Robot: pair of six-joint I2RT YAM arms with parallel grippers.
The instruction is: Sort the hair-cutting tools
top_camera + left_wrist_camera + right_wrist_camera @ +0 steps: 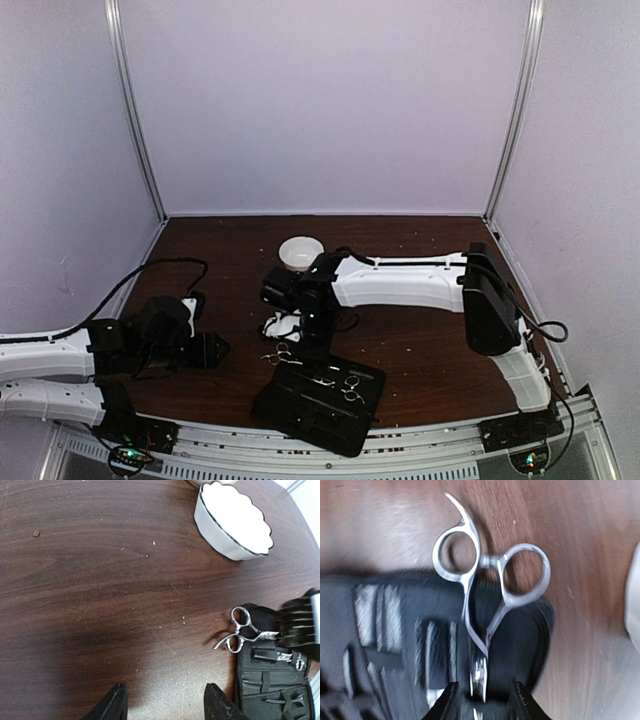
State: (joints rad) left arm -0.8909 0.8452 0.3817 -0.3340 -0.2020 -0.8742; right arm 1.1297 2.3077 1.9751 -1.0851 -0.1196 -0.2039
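A pair of silver scissors (490,575) lies with its ring handles over the wood and its blades on the open black case (385,630). My right gripper (484,700) is open, a finger on each side of the blades with a gap on both sides. The same scissors show in the top view (278,355) and the left wrist view (240,630). A second silver pair (351,386) lies in the case (320,400). My left gripper (166,700) is open and empty over bare wood, left of the scissors. I cannot make out the black stick tools.
A white scalloped bowl (235,522) stands beyond the scissors. Another white bowl (300,252) stands farther back at the table's middle. The right arm (400,282) stretches across the table from the right. A black cable (160,268) lies at the left.
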